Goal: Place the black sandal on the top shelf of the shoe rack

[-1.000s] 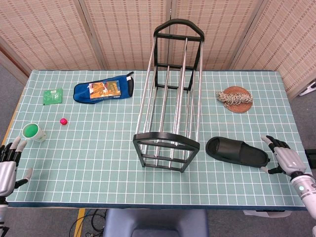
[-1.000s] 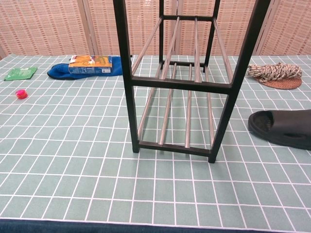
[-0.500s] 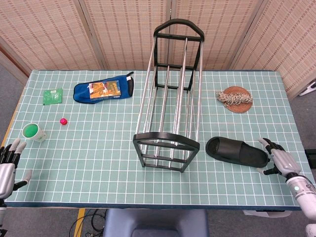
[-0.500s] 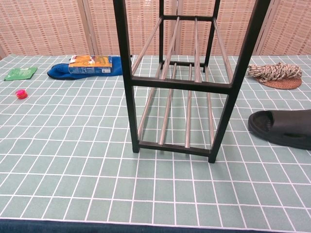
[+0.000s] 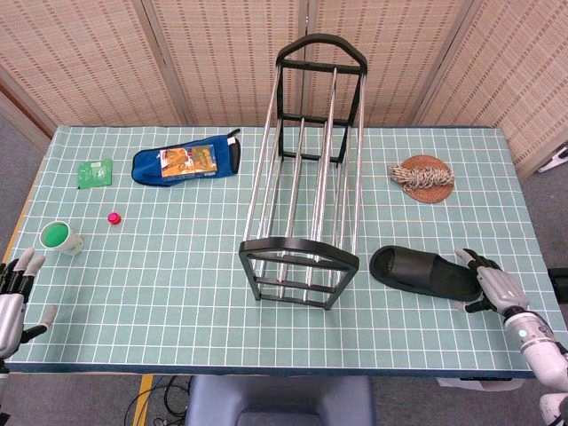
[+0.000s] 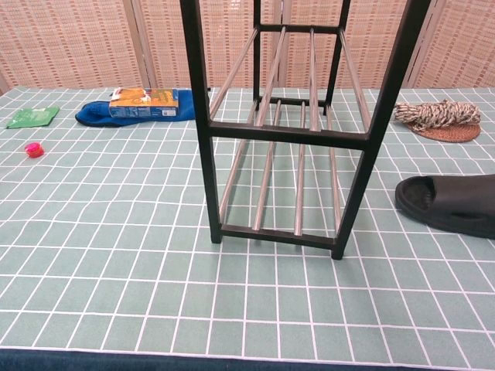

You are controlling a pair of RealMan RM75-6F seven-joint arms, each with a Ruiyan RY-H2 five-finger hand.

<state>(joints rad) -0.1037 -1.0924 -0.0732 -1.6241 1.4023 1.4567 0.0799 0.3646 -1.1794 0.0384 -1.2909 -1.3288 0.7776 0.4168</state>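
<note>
We see a desk [image 5: 177,293] covered with a pale green cloth ruled in white squares, and at its middle stands the tall black-framed shoe rack with silver metal rods [image 5: 306,169], upright, its shelves bare. To the right of the rack's near foot the black slip-on sandal [image 5: 424,272] lies flat on the desk, toe opening toward the rack; in the chest view only its toe end [image 6: 451,203] shows at the right edge. Our right hand [image 5: 491,286] sits at the sandal's heel end, fingers spread and reaching against it, though we cannot tell whether it grips or merely touches. Our left hand [image 5: 12,297] rests at the near left corner of the desk, fingers apart and holding nothing. At the far left lies a blue fabric pouch with an orange printed box on it [image 5: 187,162], and further left a small green packet [image 5: 94,173]. At the far right a coil of pale rope sits on a round brown mat [image 5: 423,177]. Near the left edge stands a white cup with a green top [image 5: 60,237], and just beyond it a tiny pink ball [image 5: 114,217].
</note>
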